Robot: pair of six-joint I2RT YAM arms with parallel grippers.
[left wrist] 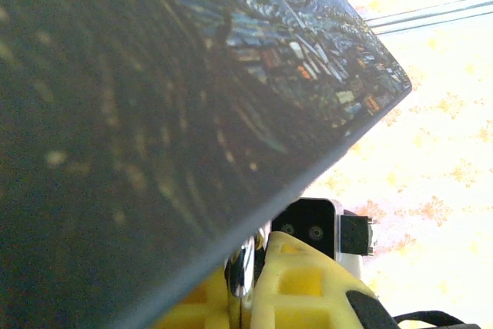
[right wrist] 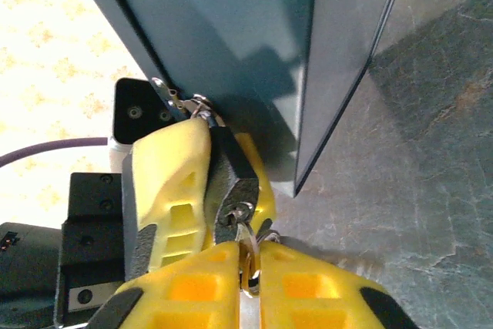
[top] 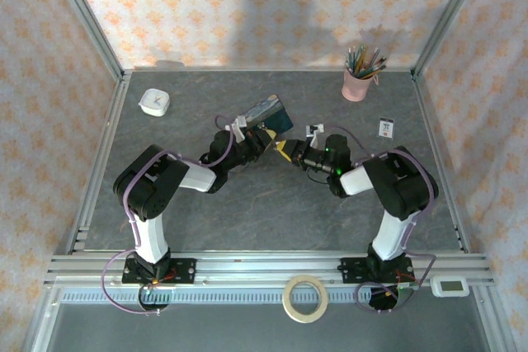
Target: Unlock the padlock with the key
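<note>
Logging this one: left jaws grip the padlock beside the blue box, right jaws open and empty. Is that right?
No. The right gripper is not open and empty: the right wrist view shows its jaws shut on the key, which meets the padlock. The left gripper does grip the padlock beside the blue box.

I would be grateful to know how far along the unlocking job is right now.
Done: the left end effector grips the padlock at the blue box's edge, and the right end effector pinches the key at the lock's bottom end. In hand: seating or turning the key; I cannot tell which. Left: the shackle appears closed, so it is not yet released.
</note>
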